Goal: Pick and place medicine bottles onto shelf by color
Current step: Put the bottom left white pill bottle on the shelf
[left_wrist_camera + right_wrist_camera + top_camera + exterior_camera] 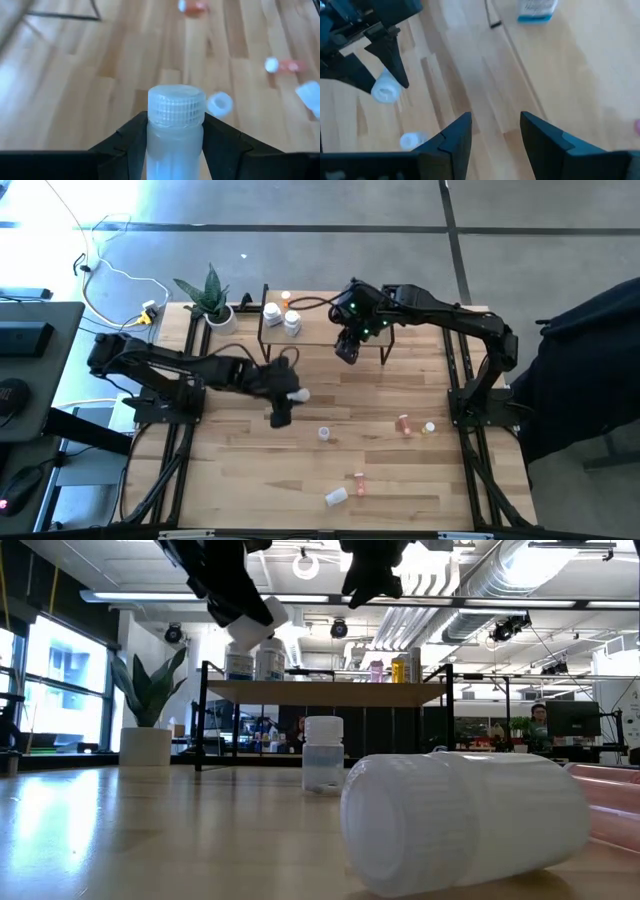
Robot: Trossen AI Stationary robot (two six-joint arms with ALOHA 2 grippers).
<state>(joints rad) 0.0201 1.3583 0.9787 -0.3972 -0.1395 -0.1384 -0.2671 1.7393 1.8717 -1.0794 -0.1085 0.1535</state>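
My left gripper (284,402) is over the middle of the table, shut on a white, ribbed-capped medicine bottle (176,107), which shows tilted in the low view (256,628). My right gripper (347,348) hangs open and empty (495,132) above the table, just in front of the shelf (322,332). The light-wood shelf carries white bottles (270,312) and an orange one (286,298) at its left end. On the table, a white bottle (324,434) stands upright, and a pink one (404,423), a small orange one (429,427), another pink one (359,480) and a white one (336,497) lie there. My left gripper pinches the white bottle by its body just below the cap (175,142), one finger (127,142) on each side. The bottle is lifted clear of the table, and its cap end sticks out past the fingertips. In the low view it sits tilted.
A potted plant (212,298) stands at the far left corner beside the shelf. In the low view the lying white bottle (460,820) fills the foreground, with the upright one (322,755) behind it. Bare planks lie between the shelf's front and the scattered bottles.
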